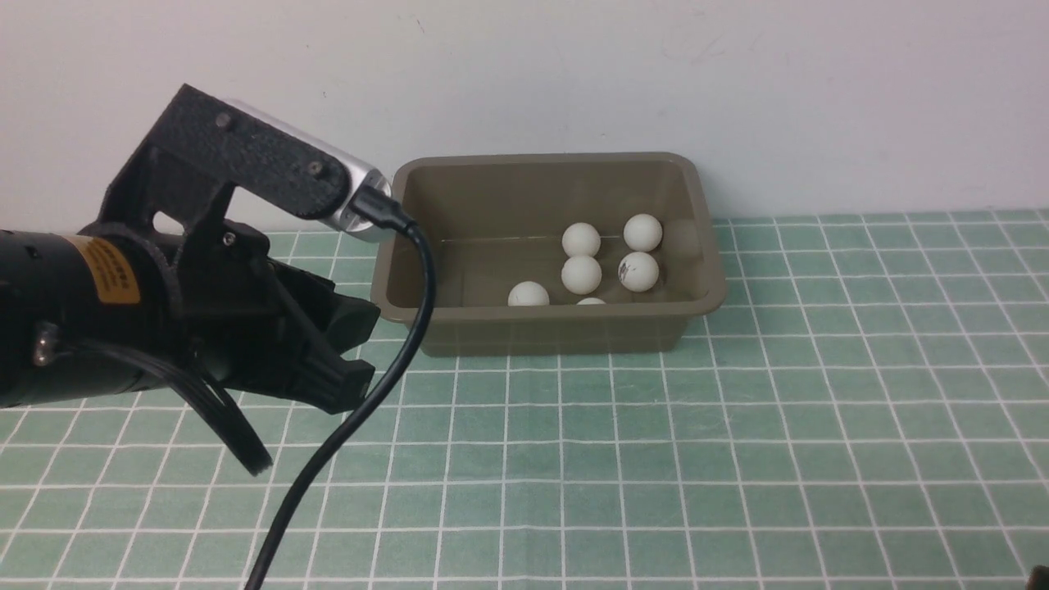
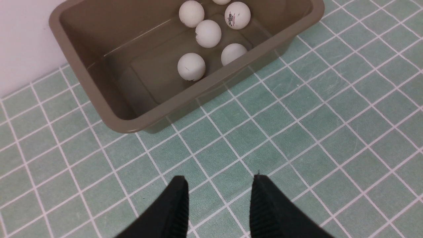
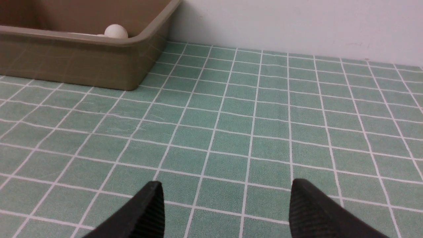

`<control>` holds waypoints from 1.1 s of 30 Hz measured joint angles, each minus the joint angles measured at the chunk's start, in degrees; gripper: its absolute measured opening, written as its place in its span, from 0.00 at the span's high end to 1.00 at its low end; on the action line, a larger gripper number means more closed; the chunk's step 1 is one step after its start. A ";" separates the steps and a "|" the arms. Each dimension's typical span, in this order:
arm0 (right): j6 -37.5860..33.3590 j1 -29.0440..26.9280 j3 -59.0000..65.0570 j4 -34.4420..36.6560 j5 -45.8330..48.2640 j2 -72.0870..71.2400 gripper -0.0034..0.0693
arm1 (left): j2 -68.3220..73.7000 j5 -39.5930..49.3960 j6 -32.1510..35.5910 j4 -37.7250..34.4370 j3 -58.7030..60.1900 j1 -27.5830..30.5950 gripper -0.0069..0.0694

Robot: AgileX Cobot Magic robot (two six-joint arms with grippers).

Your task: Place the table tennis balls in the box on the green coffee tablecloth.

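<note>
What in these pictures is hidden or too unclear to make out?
- Front view: the box's near wall hides most of the lowest ball.
- Front view: the right hand is out of frame.
- Left wrist view: the top edge cuts off one ball.
- Right wrist view: the box rim hides all but one ball.

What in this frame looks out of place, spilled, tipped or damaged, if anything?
Nothing stands out. The olive-brown plastic tub sits upright on the pale green grid-lined cloth, with six small white balls inside it and none loose on the cloth. One ball shows dark marks, which the left wrist view shows as a printed logo.
</note>
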 joint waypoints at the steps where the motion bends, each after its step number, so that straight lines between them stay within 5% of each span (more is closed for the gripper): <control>1: 0.00 0.00 0.00 0.00 0.00 0.00 0.32 | 0.00 -0.07 0.00 0.00 0.00 0.00 0.59; 33: 0.00 0.00 2.06 0.00 -2.58 0.00 0.32 | 0.00 -4.00 0.05 -2.54 0.00 0.00 0.59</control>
